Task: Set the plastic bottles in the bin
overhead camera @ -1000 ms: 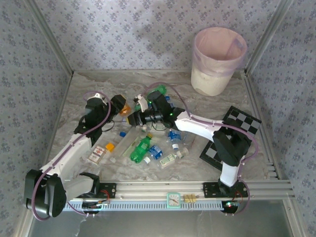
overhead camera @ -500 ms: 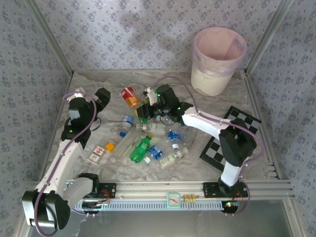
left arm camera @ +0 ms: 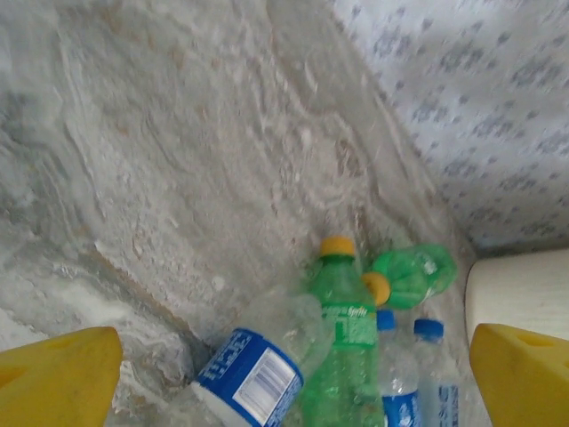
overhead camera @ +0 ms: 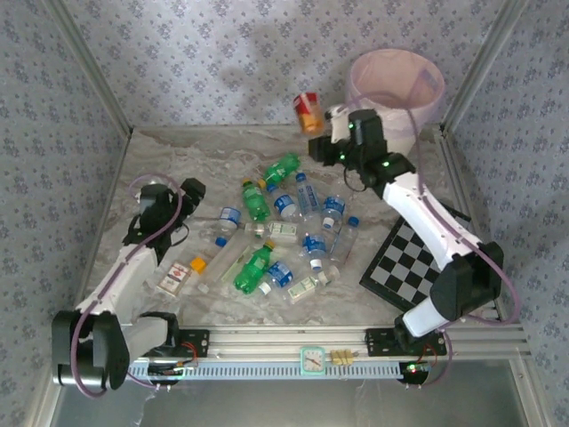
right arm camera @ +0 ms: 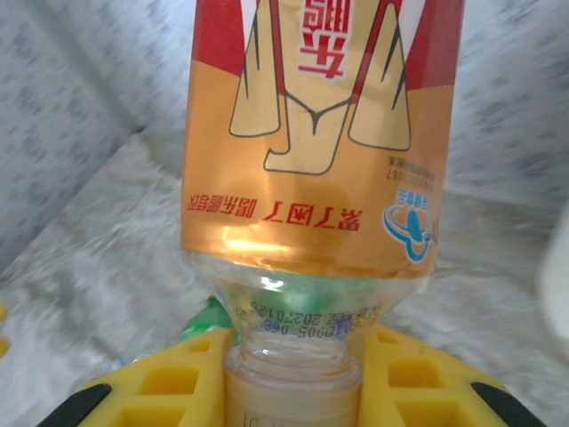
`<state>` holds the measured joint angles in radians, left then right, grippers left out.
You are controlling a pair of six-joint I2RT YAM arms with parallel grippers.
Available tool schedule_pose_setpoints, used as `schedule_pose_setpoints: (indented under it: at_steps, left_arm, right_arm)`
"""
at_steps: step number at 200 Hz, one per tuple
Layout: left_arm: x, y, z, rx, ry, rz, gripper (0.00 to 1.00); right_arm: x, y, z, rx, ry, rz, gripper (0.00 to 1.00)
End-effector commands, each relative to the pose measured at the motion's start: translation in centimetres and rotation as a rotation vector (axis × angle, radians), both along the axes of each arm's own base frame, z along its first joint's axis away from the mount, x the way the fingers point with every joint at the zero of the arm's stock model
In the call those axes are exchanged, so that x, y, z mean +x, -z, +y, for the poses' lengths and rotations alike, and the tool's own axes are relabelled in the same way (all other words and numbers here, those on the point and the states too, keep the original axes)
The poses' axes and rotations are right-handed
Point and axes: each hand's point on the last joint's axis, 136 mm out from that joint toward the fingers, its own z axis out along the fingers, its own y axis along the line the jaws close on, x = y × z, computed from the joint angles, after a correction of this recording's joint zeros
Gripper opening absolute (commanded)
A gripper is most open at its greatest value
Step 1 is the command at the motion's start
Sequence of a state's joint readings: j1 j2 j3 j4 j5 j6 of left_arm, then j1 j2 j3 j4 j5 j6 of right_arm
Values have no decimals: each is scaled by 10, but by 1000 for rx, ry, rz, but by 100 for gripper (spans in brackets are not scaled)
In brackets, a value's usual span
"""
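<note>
Beside the bin (overhead camera: pixel 425 114), a cream wastebasket with a pink liner, my right gripper (overhead camera: pixel 333 124) hangs in the air, shut on the neck of a clear bottle with an orange-and-red label (overhead camera: pixel 308 113). In the right wrist view that bottle (right arm camera: pixel 316 133) sticks out from between the yellow fingers (right arm camera: pixel 169 382). My left gripper (overhead camera: pixel 191 189) is open and low over the table, left of the pile. Several plastic bottles lie mid-table: green ones (overhead camera: pixel 256 200) and blue-labelled clear ones (overhead camera: pixel 308 196). In the left wrist view a blue-labelled bottle (left arm camera: pixel 253 374) and a green bottle (left arm camera: pixel 342 329) lie ahead of the wide-apart fingertips (left arm camera: pixel 53 374).
A checkerboard (overhead camera: pixel 411 258) lies at the right front. A clear bottle with a red-and-white label (overhead camera: pixel 175 276) and an orange cap lies left of the pile. Patterned walls close three sides; an aluminium rail (overhead camera: pixel 311 338) runs along the front.
My left gripper opened and drew back to the left. My right gripper lifted the orange-labelled bottle from the pile and carried it up and right to the bin's side.
</note>
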<state>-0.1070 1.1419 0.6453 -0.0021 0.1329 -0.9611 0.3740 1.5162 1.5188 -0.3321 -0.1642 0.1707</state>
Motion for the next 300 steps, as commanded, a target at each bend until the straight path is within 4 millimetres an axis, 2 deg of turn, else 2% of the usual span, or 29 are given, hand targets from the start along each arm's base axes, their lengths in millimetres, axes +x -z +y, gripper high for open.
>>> schedule_pose_setpoints:
  at_steps: [1, 32, 47, 64, 94, 112, 114, 144, 179, 213, 232, 265, 300]
  left_arm:
    - [14, -29, -28, 5, 157, -59, 100]
    - [14, -22, -55, 88, 295, -17, 100]
    - [13, -17, -66, 108, 338, 3, 100]
    - [13, -11, -72, 101, 362, 24, 100]
    - [10, -5, -79, 75, 380, 39, 100]
    - [7, -4, -81, 73, 387, 44, 100]
    - [6, -4, -81, 74, 388, 43, 100]
    - [2, -3, -81, 77, 389, 49, 100]
    - [0, -2, -80, 85, 386, 50, 100]
    - [-2, -1, -80, 88, 388, 54, 100]
    - [-3, -1, -79, 90, 386, 55, 100]
    - [-4, 0, -78, 91, 382, 57, 100]
    - [-4, -2, -77, 95, 376, 51, 100]
  right_arm:
    - [8, -21, -54, -68, 175, -6, 26]
    - [33, -49, -116, -50, 361, -45, 26]
    - [46, -56, -140, -42, 427, -59, 26]
    - [63, -62, -162, -32, 481, -68, 26]
    - [97, -56, -188, -12, 531, -27, 27]
    - [117, -51, -193, -10, 537, -3, 27]
    - [117, -45, -193, -16, 535, 20, 27]
    - [137, -28, -192, -22, 541, 84, 28]
    - [150, -2, -191, -21, 548, 150, 30]
    - [157, 10, -190, -15, 545, 174, 36]
    - [158, 7, -189, -11, 541, 165, 45]
    - [156, -11, -189, -9, 543, 123, 64]
    - [145, -41, -187, -28, 541, 61, 73]
